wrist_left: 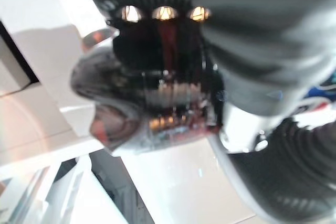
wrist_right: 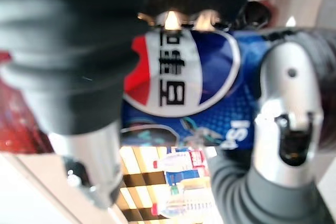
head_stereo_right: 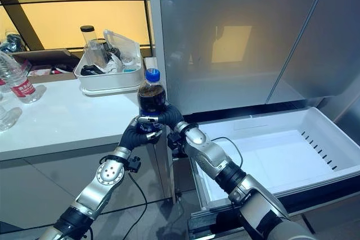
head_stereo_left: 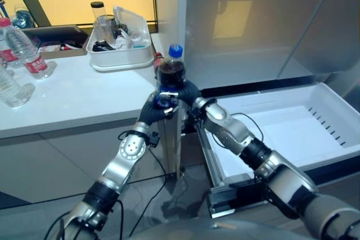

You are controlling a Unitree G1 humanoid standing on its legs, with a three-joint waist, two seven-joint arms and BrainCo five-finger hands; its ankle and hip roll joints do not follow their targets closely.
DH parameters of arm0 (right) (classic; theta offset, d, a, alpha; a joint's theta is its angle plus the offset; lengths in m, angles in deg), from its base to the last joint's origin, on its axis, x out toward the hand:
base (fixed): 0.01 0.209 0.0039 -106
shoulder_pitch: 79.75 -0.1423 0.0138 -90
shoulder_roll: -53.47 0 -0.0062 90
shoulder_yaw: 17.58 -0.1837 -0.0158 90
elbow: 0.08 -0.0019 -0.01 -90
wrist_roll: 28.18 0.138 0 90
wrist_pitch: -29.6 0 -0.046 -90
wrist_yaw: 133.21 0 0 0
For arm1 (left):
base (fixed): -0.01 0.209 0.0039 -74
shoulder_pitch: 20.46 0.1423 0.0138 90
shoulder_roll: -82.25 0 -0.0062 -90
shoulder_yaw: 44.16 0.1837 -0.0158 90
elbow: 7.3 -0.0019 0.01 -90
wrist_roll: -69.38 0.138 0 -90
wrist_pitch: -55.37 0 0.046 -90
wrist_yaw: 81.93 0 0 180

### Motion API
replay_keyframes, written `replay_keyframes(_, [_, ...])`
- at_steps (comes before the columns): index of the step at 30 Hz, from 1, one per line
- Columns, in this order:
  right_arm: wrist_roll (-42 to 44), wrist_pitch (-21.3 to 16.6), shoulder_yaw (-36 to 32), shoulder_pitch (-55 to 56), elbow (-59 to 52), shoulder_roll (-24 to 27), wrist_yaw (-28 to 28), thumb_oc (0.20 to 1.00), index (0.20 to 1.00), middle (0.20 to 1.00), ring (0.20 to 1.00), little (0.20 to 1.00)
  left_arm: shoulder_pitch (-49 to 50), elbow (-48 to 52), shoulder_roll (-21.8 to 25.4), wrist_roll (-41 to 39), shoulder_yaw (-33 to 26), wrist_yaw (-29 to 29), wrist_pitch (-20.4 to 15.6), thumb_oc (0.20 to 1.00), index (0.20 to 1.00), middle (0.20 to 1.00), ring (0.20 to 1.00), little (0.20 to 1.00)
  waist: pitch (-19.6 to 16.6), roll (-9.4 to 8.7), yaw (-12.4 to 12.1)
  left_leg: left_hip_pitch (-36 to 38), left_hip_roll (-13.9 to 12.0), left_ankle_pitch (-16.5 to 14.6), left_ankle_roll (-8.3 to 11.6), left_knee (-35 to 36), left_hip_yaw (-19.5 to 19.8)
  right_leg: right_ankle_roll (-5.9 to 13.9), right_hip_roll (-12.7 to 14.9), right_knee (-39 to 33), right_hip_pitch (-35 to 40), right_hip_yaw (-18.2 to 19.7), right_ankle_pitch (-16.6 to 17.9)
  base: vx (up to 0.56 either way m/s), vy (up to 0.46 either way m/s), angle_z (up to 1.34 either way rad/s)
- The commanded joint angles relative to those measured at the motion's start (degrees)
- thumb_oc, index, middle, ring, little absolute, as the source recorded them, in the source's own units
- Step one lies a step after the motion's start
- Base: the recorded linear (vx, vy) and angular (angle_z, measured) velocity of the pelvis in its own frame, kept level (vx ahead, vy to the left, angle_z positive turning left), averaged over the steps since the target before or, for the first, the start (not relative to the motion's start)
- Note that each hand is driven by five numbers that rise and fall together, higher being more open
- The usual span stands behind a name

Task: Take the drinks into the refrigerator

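Here I hold the cola bottle (head_stereo_right: 152,98) upright in the left hand at the corner of the tabletop (head_stereo_left: 84,96), its blue cap up and its long axis vertical. The left hand (head_stereo_left: 154,109) curls round its lower body from the tabletop side; the right hand (head_stereo_right: 169,117) reaches round the labelled band from the refrigerator side, fingers and thumb still open around it as the right wrist view shows. The open white drawer (head_stereo_left: 337,102) of the refrigerator lies to the right of the bottle and lower, so the right arm is the nearer carrier. I judge the move turns on passing the bottle rightward and down, perhaps laid flat. Other water bottles (head_stereo_left: 25,51) stand well apart on the tabletop, near a white bin (head_stereo_left: 121,57).
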State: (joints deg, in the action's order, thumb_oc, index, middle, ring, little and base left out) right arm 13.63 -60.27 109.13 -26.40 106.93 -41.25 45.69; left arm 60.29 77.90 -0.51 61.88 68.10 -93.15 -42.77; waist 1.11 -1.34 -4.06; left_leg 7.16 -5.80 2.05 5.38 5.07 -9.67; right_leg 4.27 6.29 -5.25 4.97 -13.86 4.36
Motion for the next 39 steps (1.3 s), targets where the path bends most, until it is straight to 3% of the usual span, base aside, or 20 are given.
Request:
replay_keyframes(1, [6.2, -6.9, -2.2, -8.4, 0.8, -7.9, -0.4, 1.000, 1.000, 1.000, 1.000, 1.000, -11.4, 0.7, -2.5, -0.6, 4.8, 0.3, -4.3, 0.200, 0.200, 0.200, 0.200, 0.200, -0.6, -1.10, -0.7, 0.8, 0.8, -4.0, -1.79, -0.1, -0.7, 4.00, 2.4, 0.2, 1.8, -0.9, -1.1, 0.00, 0.000, 0.00])
replay_keyframes(11, [-1.8, -6.1, -1.2, -10.6, 2.2, -6.9, -2.2, 1.000, 1.000, 1.000, 1.000, 1.000, -12.5, 1.0, -2.2, -1.0, 5.8, 0.0, -4.7, 0.200, 0.200, 0.200, 0.200, 0.200, -0.6, -1.27, -1.0, 0.7, 1.0, -4.0, -1.89, -0.1, -0.6, 4.05, 2.4, 0.2, 1.8, -0.9, -1.0, 0.00, 0.000, 0.00])
replay_keyframes(12, [-1.9, -6.1, -1.2, -10.6, 2.2, -6.9, -2.2, 0.893, 0.893, 0.893, 0.893, 0.893, -12.5, 1.0, -2.2, -1.0, 5.8, 0.0, -4.7, 0.200, 0.200, 0.200, 0.200, 0.200, -0.6, -1.27, -1.0, 0.7, 1.0, -4.0, -1.89, -0.1, -0.6, 4.05, 2.4, 0.2, 1.8, -0.9, -1.0, 0.00, 0.000, 0.00])
replay_keyframes(14, [-5.8, -5.7, -1.0, -11.1, 2.6, -6.1, -3.0, 0.200, 0.200, 0.200, 0.200, 0.200, -12.4, 1.2, -2.0, -1.0, 5.8, -0.1, -4.8, 0.200, 0.200, 0.200, 0.200, 0.200, -0.7, -1.23, -1.1, 0.7, 1.1, -4.1, -1.92, -0.1, -0.5, 4.08, 2.4, 0.2, 1.8, -0.9, -1.0, 0.00, 0.000, 0.00])
replay_keyframes(28, [-9.1, -5.7, -1.9, -7.4, -1.2, -3.1, -2.4, 0.200, 0.200, 0.200, 0.200, 0.200, -10.0, 0.8, -2.2, -2.8, 4.1, -0.2, -4.7, 0.200, 0.200, 0.200, 0.200, 0.200, -0.3, -1.13, -0.8, 0.5, 1.2, -4.1, -2.02, -0.1, -0.4, 4.12, 2.5, 0.2, 1.7, -0.9, -1.0, 0.00, 0.001, 0.01])
replay_keyframes(30, [-9.1, -5.9, -2.1, -6.4, -2.1, -2.6, -2.3, 0.200, 0.200, 0.200, 0.200, 0.200, -9.3, 0.7, -2.4, -3.5, 3.5, -0.1, -4.6, 0.501, 0.501, 0.501, 0.501, 0.501, -0.2, -1.18, -0.8, 0.6, 1.1, -4.2, -2.04, -0.1, -0.4, 4.11, 2.5, 0.2, 1.7, -0.9, -1.0, 0.00, 0.000, 0.00])
replay_keyframes(31, [-9.1, -5.8, -2.1, -6.3, -2.1, -2.6, -2.3, 0.200, 0.200, 0.200, 0.200, 0.200, -9.2, 0.7, -2.4, -3.5, 3.5, -0.1, -4.6, 0.598, 0.598, 0.598, 0.598, 0.598, -0.2, -1.17, -0.8, 0.6, 1.1, -4.2, -2.04, -0.1, -0.4, 4.11, 2.5, 0.2, 1.7, -0.9, -1.0, 0.00, 0.000, 0.00])
replay_keyframes(32, [-9.1, -5.8, -2.2, -6.0, -2.4, -2.4, -2.2, 0.200, 0.200, 0.200, 0.200, 0.200, -9.1, 0.7, -2.4, -3.6, 3.4, -0.2, -4.5, 1.000, 1.000, 1.000, 1.000, 1.000, -0.2, -1.14, -0.8, 0.6, 1.1, -4.2, -2.04, -0.1, -0.4, 4.12, 2.5, 0.2, 1.7, -0.9, -1.0, 0.00, 0.000, 0.00])
replay_keyframes(39, [-8.6, -6.0, -3.3, -3.3, -4.5, -1.3, -2.0, 0.200, 0.200, 0.200, 0.200, 0.200, -6.6, -0.9, -3.4, -6.5, 1.6, 0.0, -3.9, 1.000, 1.000, 1.000, 1.000, 1.000, -0.1, -1.10, -0.7, 0.6, 1.1, -4.2, -2.08, -0.1, -0.5, 4.11, 2.4, 0.2, 1.7, -0.8, -1.1, 0.00, 0.000, 0.00])
